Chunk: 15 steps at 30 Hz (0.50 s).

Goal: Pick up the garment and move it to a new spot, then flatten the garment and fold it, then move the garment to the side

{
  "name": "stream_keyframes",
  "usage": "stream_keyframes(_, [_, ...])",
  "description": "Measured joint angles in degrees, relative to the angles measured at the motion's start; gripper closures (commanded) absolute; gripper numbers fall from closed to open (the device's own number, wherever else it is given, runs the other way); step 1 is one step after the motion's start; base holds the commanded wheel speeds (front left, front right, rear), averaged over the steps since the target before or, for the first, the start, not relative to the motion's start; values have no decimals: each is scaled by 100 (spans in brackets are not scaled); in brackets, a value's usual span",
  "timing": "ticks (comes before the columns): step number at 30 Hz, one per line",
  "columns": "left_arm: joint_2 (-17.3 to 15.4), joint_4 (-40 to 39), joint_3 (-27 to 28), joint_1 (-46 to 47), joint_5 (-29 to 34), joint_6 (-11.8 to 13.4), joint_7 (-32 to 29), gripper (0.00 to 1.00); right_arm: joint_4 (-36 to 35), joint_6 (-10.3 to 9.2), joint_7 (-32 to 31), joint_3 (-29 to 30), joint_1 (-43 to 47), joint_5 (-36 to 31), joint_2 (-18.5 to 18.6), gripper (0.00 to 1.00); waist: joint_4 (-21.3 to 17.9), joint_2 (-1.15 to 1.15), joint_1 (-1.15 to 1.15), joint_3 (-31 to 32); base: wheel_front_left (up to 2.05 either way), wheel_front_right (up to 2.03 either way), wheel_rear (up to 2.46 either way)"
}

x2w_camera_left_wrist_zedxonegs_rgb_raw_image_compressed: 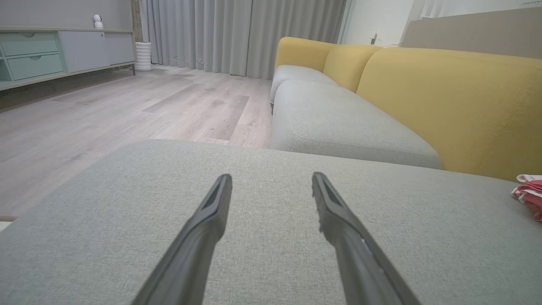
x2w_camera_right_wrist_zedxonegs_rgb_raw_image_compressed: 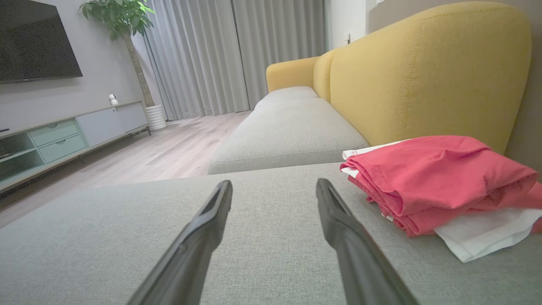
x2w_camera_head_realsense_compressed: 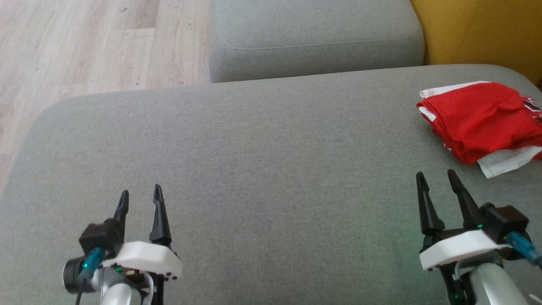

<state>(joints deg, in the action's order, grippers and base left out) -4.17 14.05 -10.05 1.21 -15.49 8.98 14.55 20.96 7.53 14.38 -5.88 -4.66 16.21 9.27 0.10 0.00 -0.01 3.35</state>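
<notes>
The garment (x2w_camera_head_realsense_compressed: 482, 120) is red with white parts, folded into a thick bundle at the far right of the grey seat cushion (x2w_camera_head_realsense_compressed: 262, 169). The right wrist view has the garment (x2w_camera_right_wrist_zedxonegs_rgb_raw_image_compressed: 440, 182) just right of the fingers, and its edge (x2w_camera_left_wrist_zedxonegs_rgb_raw_image_compressed: 529, 192) peeks in at the right of the left wrist view. My right gripper (x2w_camera_head_realsense_compressed: 436, 178) hovers open a little nearer than the garment, apart from it, with nothing between its fingers. My left gripper (x2w_camera_head_realsense_compressed: 140, 192) stands open and empty over the cushion's near left part.
A second grey cushion (x2w_camera_head_realsense_compressed: 313, 38) lies beyond the first. The yellow backrest (x2w_camera_head_realsense_compressed: 482, 34) rises at the far right, close behind the garment. Wooden floor (x2w_camera_head_realsense_compressed: 93, 46) lies off the cushion's left and far edge. A low cabinet (x2w_camera_right_wrist_zedxonegs_rgb_raw_image_compressed: 63, 140) and curtains stand across the room.
</notes>
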Motion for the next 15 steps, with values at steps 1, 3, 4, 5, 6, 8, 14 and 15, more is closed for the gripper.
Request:
stream_keyframes(1, [-5, 23, 7, 0, 26, -7, 0, 0, -13, 0, 0, 0, 9, -43, -24, 0, 9, 0, 0, 2, 0, 0, 0])
stream_keyframes(3, [4, 65, 34, 0, 38, -102, 0, 0, -62, 0, 0, 21, 41, -116, -83, 0, 38, 0, 0, 15, 0, 0, 0])
stream_keyframes(4, [12, 78, 62, 0, 36, -149, 0, 0, -68, 0, 0, 21, 55, -129, -98, 0, 47, 0, 0, 17, 0, 0, 0])
stream_keyframes(5, [20, 91, 90, -1, 37, -176, 0, 0, -68, 0, 0, 21, 63, -140, -109, 0, 56, 0, 0, 18, 0, 0, 0])
stream_keyframes(6, [22, 97, 115, -1, 40, -197, 0, 0, -68, 0, 0, 22, 62, -151, -110, 0, 65, 0, 0, 18, 0, 0, 0])
stream_keyframes(8, [27, 111, 142, -1, 84, -238, 0, 0, -68, 0, 0, 21, 62, -153, -111, 0, 76, 0, 0, 16, 0, 0, 0])
stream_keyframes(14, [70, 145, 168, -1, 130, -294, 0, 0, -68, 0, 0, 20, 62, -153, -114, 0, 79, 0, 0, 14, 0, 0, 0])
stream_keyframes(15, [76, 146, 171, -1, 130, -294, 0, 0, -68, 0, -1, 19, 62, -153, -118, 0, 79, 0, 0, 13, 0, 0, 0])
